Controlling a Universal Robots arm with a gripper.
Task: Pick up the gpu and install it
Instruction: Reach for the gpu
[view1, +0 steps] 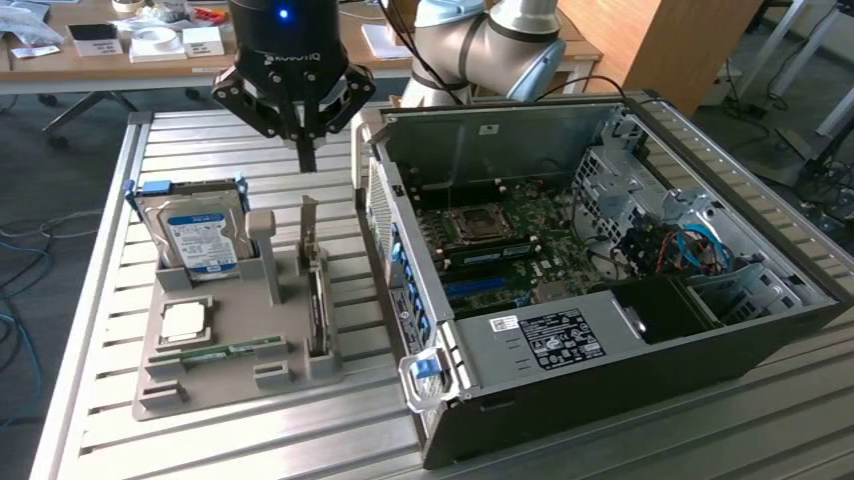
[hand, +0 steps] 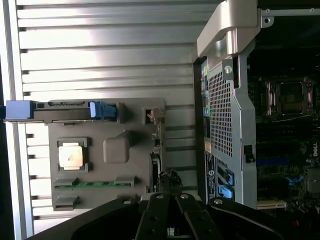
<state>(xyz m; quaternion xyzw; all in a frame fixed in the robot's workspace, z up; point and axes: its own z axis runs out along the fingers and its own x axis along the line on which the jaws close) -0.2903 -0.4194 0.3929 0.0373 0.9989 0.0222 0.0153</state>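
- A slatted metal table is seen beneath everything else
- A grey holder tray is laid on the table at the exterior view's left
- A hard drive with a blue-white label is stood upright in the tray's far left slot
- A square processor chip is laid flat in a recess nearer than the drive
- A narrow green RAM stick is laid just near of the chip
- An open-sided computer case is set just beside the tray, at the exterior view's right
- A motherboard with a CPU socket is exposed inside the case
- Blue cables are seen at the case's right
- A wooden desk carrying white boxes is seen far behind
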